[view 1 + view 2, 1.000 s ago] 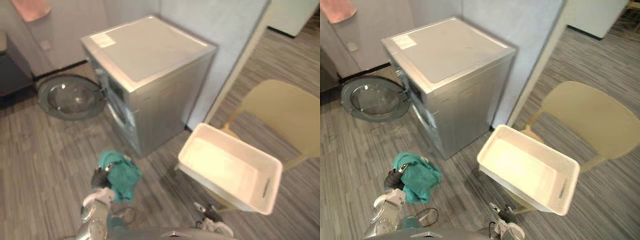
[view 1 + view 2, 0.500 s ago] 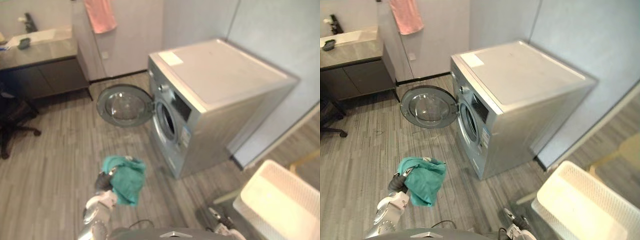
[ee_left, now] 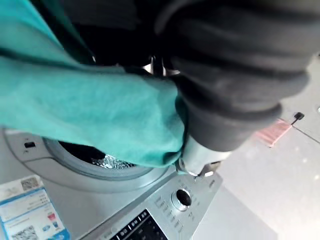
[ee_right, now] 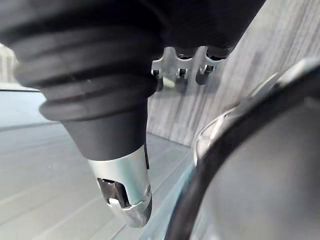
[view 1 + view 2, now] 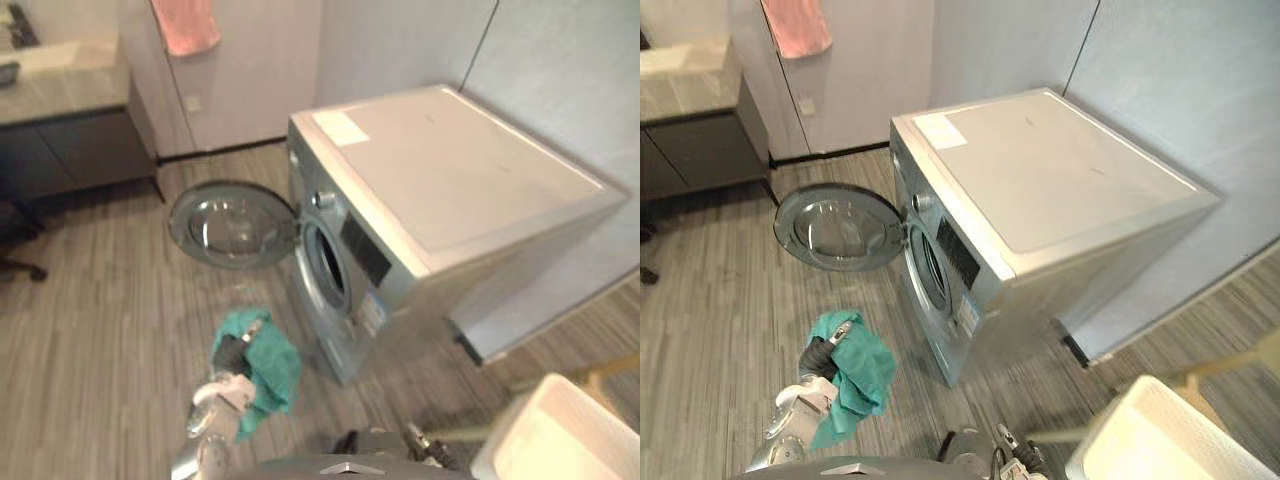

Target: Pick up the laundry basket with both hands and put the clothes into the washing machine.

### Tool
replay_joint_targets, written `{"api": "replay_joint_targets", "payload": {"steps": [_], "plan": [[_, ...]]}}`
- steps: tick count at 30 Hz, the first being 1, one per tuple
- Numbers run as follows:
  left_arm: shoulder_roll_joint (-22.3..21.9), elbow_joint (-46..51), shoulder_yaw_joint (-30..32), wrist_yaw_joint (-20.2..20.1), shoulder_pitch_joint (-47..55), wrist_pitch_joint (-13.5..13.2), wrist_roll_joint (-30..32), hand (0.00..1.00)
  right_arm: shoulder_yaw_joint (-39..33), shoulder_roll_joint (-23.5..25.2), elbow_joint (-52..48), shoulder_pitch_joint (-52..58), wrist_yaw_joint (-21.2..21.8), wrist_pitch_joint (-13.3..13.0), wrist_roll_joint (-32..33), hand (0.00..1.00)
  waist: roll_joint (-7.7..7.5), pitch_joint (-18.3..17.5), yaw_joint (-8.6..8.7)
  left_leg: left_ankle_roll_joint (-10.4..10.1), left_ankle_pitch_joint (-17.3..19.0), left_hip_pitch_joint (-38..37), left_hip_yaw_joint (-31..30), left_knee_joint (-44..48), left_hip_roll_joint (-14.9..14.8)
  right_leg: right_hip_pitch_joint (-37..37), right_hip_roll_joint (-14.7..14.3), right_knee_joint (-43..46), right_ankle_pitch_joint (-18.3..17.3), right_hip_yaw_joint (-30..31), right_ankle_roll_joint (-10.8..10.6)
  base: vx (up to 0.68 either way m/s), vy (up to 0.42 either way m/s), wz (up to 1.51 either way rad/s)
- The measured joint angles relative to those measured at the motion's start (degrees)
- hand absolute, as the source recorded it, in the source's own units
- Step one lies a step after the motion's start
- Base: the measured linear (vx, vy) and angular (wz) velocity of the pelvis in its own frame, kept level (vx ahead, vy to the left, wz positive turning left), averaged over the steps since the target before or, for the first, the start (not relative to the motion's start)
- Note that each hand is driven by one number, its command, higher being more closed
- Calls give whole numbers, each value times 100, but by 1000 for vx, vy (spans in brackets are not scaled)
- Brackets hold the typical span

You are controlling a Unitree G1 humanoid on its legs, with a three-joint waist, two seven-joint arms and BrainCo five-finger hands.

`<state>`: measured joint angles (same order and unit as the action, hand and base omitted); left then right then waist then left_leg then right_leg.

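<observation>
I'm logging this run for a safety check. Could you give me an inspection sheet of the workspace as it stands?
Surface: grey plank floor.
Job's things: washing machine with its round door swung open; teal cloth held in front of the machine; white laundry basket at the robot's right, no clothes seen in it.
Clutter: nothing seen.
Hands: left hand curled round the teal cloth; right hand low at the robot's right, state unclear.
Cables: nothing seen.
Surroundings: pink towel hanging up; counter beyond the door.
</observation>
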<state>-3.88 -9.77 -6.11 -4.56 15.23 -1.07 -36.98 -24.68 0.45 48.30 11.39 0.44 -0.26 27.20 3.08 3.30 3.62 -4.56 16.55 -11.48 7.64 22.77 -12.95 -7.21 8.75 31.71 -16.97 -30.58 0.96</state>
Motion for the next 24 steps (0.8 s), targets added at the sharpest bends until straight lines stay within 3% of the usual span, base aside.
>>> {"api": "replay_joint_targets", "payload": {"steps": [1, 2, 3, 4, 5, 8, 10, 12, 13, 14, 15, 16, 17, 18, 19, 20, 22, 24], "plan": [[3, 23, -20, -6, -4, -2, -9, 100, 40, 1, 1, -27, -25, -5, 4, 0, 6, 1, 1, -81, -409, 488, -79, 1282, -167, 365, -168, -369, 1, 3, 2, 494, -144, 3], [49, 39, -17, -21, 33, -4, -21, 100, 67, -9, -1, -61, -55, -6, 18, 0, 2, 42, -86, -429, -895, 1141, -373, 2802, -300, 783, -375, -775, 48, 63, 14, 381, -90, -24], [49, 41, 8, -43, 64, -4, -22, 100, 99, -10, -5, -107, -70, -11, 22, 0, 10, 45, -157, -490, -922, 1336, -425, 3382, -310, 964, -457, -921, 56, 170, 6, 409, -77, -77], [50, 67, 108, -66, 193, -4, -27, 100, 181, -18, 13, -114, -82, -26, 48, 0, -4, 41, -268, -374, -859, 1626, -357, 4185, -374, 1279, -561, -1176, 98, 409, 19, 295, -9, -114], [46, 99, 202, -70, 324, -8, -50, 100, 341, -14, 15, -163, -91, -75, 64, 0, -40, 16, -315, -161, -735, 1896, -181, 4369, -441, 1528, -598, -1406, 143, 651, -45, 283, 12, -117], [40, 111, 343, -57, 400, -8, -54, 100, 443, 44, 50, -332, -91, -96, 64, 0, -111, 11, -333, 235, -454, 2566, -47, 3781, -685, 1709, -568, -1798, 277, 1138, -207, 267, 123, -98], [55, -47, 393, 28, 464, -16, -63, 100, 464, 64, 350, -401, -91, -121, 65, 0, -324, 14, -408, 267, -340, 2658, -517, 1908, -713, 1816, -258, -1937, 405, 1762, -430, 378, 363, -142], [39, -96, 367, 68, 499, -14, -70, 100, 445, 39, 436, -313, -92, -138, 62, 0, -311, -2, -370, 326, -679, 2497, -1010, 680, -743, 1828, -151, -1924, 427, 1976, -553, 322, 498, -101], [-16, -100, 314, 75, 513, -15, -74, 100, 392, -52, 442, -242, -89, -152, 60, 0, -132, -102, -356, 259, -1636, 2456, -1578, -56, -675, 1801, -108, -1847, 286, 2198, -874, 263, 529, -81], [36, -132, 317, 74, 509, -14, -77, 100, 334, -70, 581, -240, -94, -159, 55, 0, -167, -119, -305, -416, -1303, 2424, -1807, 36, -558, 1761, 24, -1814, 173, 2280, -991, 203, 435, -52], [74, -189, 373, 82, 475, -17, -87, 100, 277, -51, 752, -252, -94, -135, 56, 0, -281, -174, -219, -845, -1043, 2400, -1929, 42, -435, 1705, 140, -1763, 100, 2363, -1047, 187, 408, 5], [273, -364, 488, 119, 255, -16, -97, 100, 178, 78, 1069, -264, -102, -96, 47, 0, -567, -125, -76, -968, -807, 2458, -1853, 181, -218, 1694, 329, -1687, 63, 2551, -990, 171, 438, 1], [474, -500, 491, 137, 156, -14, -95, 100, 102, 146, 1147, -243, -99, -101, 35, 0, -696, -132, -68, -960, -641, 2450, -1760, 342, -144, 1665, 349, -1689, 189, 2697, -1060, 132, 388, -10], [544, -500, 482, 136, 169, -13, -93, 100, 85, 159, 1145, -230, -93, -109, 32, 0, -723, -126, -60, -928, -548, 2448, -1696, 450, -95, 1650, 404, -1677, 284, 2665, -1102, 79, 395, -39], [609, -497, 415, 133, 145, -13, -86, 100, -22, 181, 1167, -187, -58, -119, 64, 0, -732, -127, -32, -815, -365, 2482, -1515, 690, 98, 1658, 675, -1730, 466, 2705, -1407, 43, 304, -27], [635, -496, 344, 130, 112, -11, -74, 100, -96, 183, 1170, -163, -41, -119, 86, 0, -726, -133, -13, -757, -324, 2504, -1475, 733, 212, 1654, 793, -1770, 537, 2700, -1495, 23, 324, -18], [623, -490, 139, 117, 25, -6, 12, 100, -294, 177, 1110, -38, 15, -159, 266, 0, -595, -206, 50, -608, -284, 2552, -1306, 678, 423, 1417, 1029, -1694, 884, 2776, -1395, -35, 217, -27], [569, -487, 93, 52, 12, -7, 80, 100, -516, 8, 1070, -61, 25, -242, 437, 0, -454, -194, -57, -364, -453, 2225, -617, 170, 489, 599, 1332, -1098, 1468, 2768, -554, -60, 334, -125]]}}
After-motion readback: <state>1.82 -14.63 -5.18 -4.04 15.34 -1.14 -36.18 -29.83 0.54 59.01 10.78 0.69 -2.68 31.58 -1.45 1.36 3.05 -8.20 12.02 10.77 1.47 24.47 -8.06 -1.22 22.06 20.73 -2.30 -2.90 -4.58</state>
